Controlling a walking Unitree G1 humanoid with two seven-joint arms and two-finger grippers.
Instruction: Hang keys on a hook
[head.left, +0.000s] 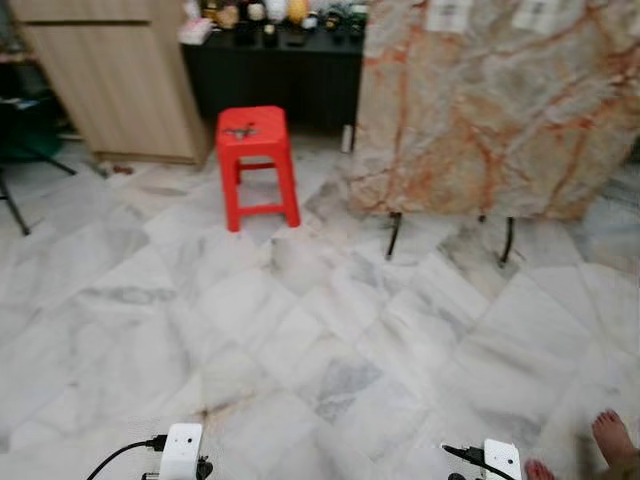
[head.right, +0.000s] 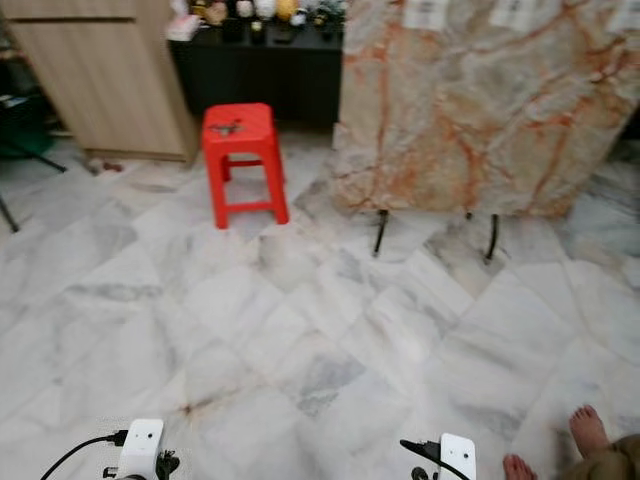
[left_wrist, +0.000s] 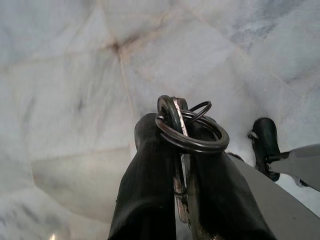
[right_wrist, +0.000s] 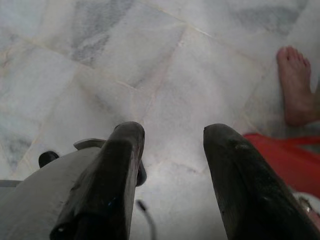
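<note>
In the left wrist view my left gripper (left_wrist: 175, 131) is shut on a bunch of keys (left_wrist: 186, 131); its metal rings stick out past the black fingertips (left_wrist: 150, 131), and a key blade runs down between the two fingers. The left arm hangs low over the marble floor (head.left: 330, 340), its white wrist (head.left: 183, 450) at the lower edge of the left eye view. My right gripper (right_wrist: 172, 132) is open with nothing between its fingers, also hanging above the floor; its wrist (head.left: 502, 458) is at the lower right.
A red plastic stool (head.left: 256, 162) stands ahead to the left. An upright marble-patterned board (head.left: 500, 110) stands ahead to the right on thin black legs. A wooden cabinet (head.left: 115, 75) and a dark sideboard (head.left: 280, 70) line the back. A person's bare foot (head.left: 615, 440) is at my right.
</note>
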